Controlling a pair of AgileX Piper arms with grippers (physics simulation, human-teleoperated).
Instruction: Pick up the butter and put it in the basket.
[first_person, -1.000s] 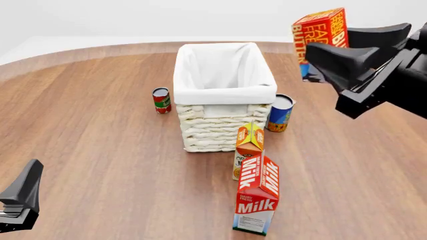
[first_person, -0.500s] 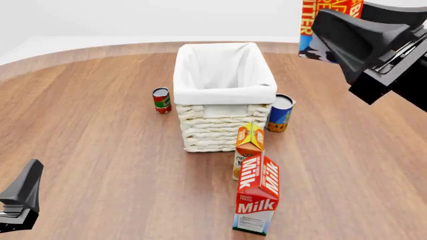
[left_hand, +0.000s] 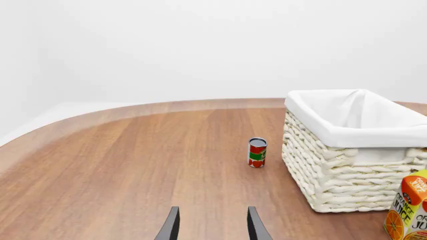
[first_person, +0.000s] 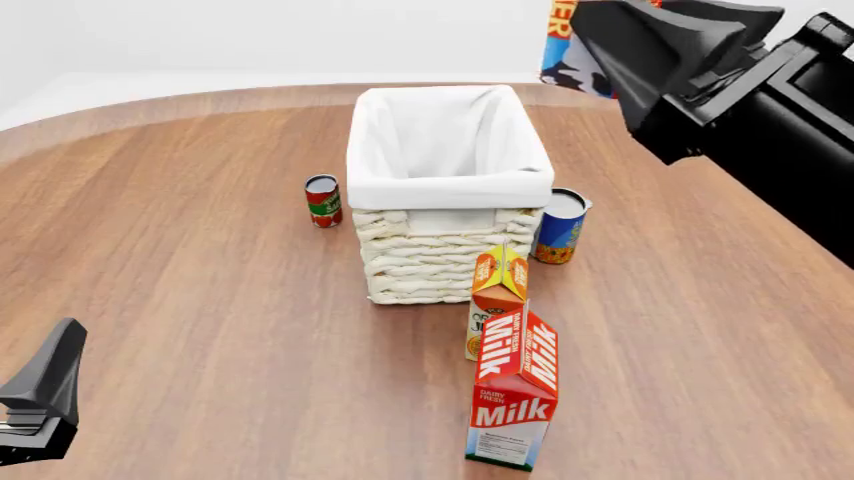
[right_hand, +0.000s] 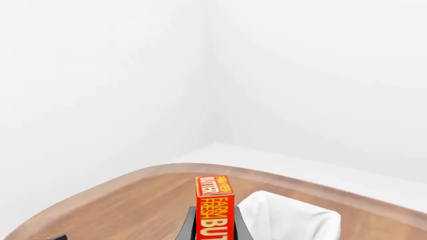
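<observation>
My right gripper (first_person: 594, 45) is high at the top right of the front view, shut on the butter (first_person: 566, 55), whose blue end pokes out past the black fingers. In the right wrist view the red and orange butter (right_hand: 215, 210) stands upright between the fingers, with the basket lining (right_hand: 290, 220) below and beyond it. The cream wicker basket (first_person: 447, 262) with white cloth lining sits mid-table, and the butter hangs above and to the right of its far right corner. My left gripper (left_hand: 212, 229) is open and low at the near left, holding nothing.
A small red can (first_person: 322, 200) stands left of the basket and a blue can (first_person: 561, 226) at its right. An orange juice carton (first_person: 498, 295) and a tall red Milk carton (first_person: 515, 392) stand in front of the basket. The left wrist view shows the red can (left_hand: 257, 152) and basket (left_hand: 347, 170).
The right gripper has risen and moved left toward the basket with the butter. The left arm has not moved.
</observation>
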